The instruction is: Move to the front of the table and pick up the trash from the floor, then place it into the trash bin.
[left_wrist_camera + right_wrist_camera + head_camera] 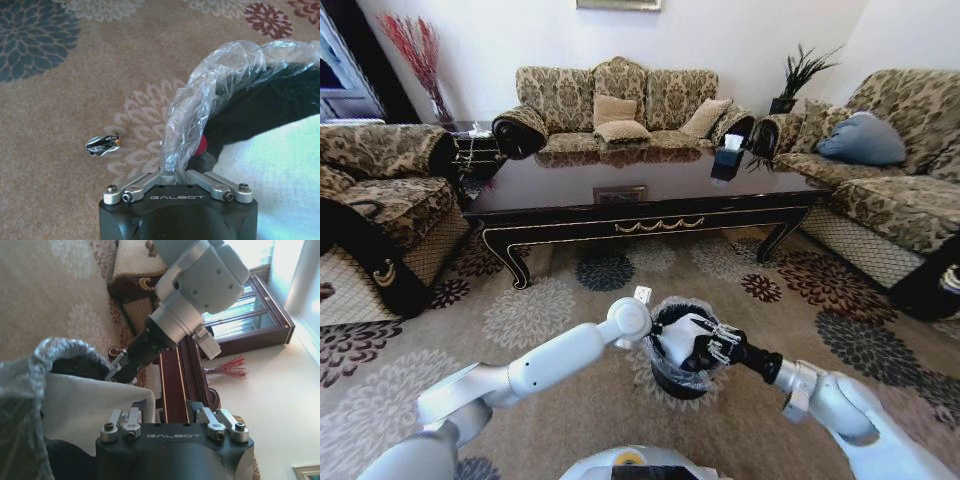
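Note:
The trash bin [678,378] is a small black bucket with a clear bag over its rim, standing on the carpet in front of the table [650,180]. My left gripper [655,335] [167,172] is shut on the bagged rim at the bin's left side. A white paper sheet [85,405] [272,170] lies across the bin's mouth. My right gripper [705,347] [167,407] hovers over it from the right, fingers apart. A red piece [201,147] shows inside the bin. A small dark crumpled scrap [102,145] lies on the carpet beside the bin.
A dark tissue box [728,160] stands on the table top. Patterned sofas [620,100] ring the table at the back, left and right. A small white piece [642,294] sits on my left wrist. Flowered carpet spreads around the bin.

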{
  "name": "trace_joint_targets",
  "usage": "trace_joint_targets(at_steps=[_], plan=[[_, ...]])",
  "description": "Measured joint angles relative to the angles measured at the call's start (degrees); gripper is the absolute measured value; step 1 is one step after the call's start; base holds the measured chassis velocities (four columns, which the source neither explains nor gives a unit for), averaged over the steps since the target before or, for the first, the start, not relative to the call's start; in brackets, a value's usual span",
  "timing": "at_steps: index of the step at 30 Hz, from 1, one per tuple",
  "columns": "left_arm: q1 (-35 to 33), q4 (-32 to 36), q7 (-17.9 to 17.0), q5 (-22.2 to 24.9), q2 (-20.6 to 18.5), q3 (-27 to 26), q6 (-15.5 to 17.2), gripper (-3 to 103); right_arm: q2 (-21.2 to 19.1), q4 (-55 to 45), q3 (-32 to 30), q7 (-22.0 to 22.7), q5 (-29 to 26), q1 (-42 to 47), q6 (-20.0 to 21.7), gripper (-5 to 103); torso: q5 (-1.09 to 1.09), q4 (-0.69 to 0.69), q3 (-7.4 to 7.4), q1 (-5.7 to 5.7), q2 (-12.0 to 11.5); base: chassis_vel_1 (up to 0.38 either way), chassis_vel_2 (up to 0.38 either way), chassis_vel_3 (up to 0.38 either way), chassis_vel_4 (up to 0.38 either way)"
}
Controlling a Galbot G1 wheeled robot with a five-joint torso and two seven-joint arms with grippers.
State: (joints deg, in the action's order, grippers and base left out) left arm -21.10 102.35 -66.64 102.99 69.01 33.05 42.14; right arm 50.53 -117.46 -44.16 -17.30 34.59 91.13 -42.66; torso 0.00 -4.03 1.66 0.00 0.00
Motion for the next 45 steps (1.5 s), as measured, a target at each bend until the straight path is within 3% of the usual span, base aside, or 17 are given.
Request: trace_joint_targets(at_steps=[1,6,9,15,20,22,23,25,27,28,31,45], plan=[[0.0,0.0,0.0,0.0,0.0,0.0,0.0,0,0.0,0.0,0.0,0.0,0.0,0.0,0.0,43,0.0,0.0,0.0,0.0,0.0,0.0,0.0,0.0,0.0],[-0.3,0.9,-0.4,0.1,-0.7,-0.1,0.0,0,0.0,0.1,-1.9,1.0,9.5,-3.7,-3.5,70,0.0,0.01,0.0,0.0,0.0,0.0,0.0,0.0,0.0],[-0.5,1.1,-0.5,0.1,-0.9,-0.3,0.0,0,-0.3,-0.8,-2.6,1.2,11.5,-5.0,-3.6,76,0.0,0.02,0.0,0.0,0.0,0.0,0.0,0.0,0.0],[-0.9,1.5,-0.6,0.1,-1.5,-1.2,0.0,0,-1.0,-2.5,-3.5,1.3,16.4,-5.6,-3.6,99,0.0,0.0,0.0,0.0,0.0,0.0,0.0,0.0,0.0],[-1.0,1.5,-0.7,0.0,-2.1,-1.6,0.0,0,-2.9,-4.0,-3.9,4.8,23.5,-5.8,-3.6,100,0.01,-0.01,0.0,0.0,0.0,0.0,0.0,0.0,0.0],[-1.1,1.5,-0.8,0.0,-2.2,-1.4,0.0,0,-8.1,-6.5,-4.0,5.7,27.1,-7.0,-3.6,100,0.0,0.02,0.0,0.0,0.0,0.0,0.0,0.0,0.0],[-1.1,1.5,-0.8,0.0,-2.2,-1.4,0.0,0,-8.1,-6.5,-4.0,5.7,27.1,-7.0,-3.6,100,0.0,0.02,0.0,0.0,0.0,0.0,0.0,0.0,0.0],[-1.1,1.5,-0.8,0.0,-2.1,-1.2,0.0,0,-12.9,-7.3,-3.7,5.9,28.2,-7.7,-3.6,100,0.0,0.01,0.0,0.0,0.0,0.0,0.0,0.0,0.0],[-1.4,1.4,-0.8,-0.1,-1.4,-1.0,0.0,0,-22.2,-8.7,-2.8,5.8,27.8,-10.4,-3.6,100,0.0,0.02,0.0,0.0,0.0,0.0,0.0,0.0,0.0],[-1.4,1.4,-0.8,-0.1,-1.4,-1.0,0.0,0,-22.2,-8.7,-2.8,5.8,27.8,-10.4,-3.6,100,0.0,0.02,0.0,0.0,0.0,0.0,0.0,0.0,0.0],[-2.1,1.3,-0.9,-0.5,-1.0,-1.4,0.0,0,-28.5,-11.0,-2.5,4.7,26.8,-11.2,-3.6,100,-0.02,0.01,0.0,0.0,0.0,0.0,0.0,0.0,0.0],[-5.1,1.3,-0.9,-1.3,-0.9,-4.3,0.0,0,-35.5,-9.4,-0.7,2.3,27.9,-9.1,-3.6,100,0.01,0.01,0.0,0.0,0.0,0.0,0.0,0.0,0.0]])
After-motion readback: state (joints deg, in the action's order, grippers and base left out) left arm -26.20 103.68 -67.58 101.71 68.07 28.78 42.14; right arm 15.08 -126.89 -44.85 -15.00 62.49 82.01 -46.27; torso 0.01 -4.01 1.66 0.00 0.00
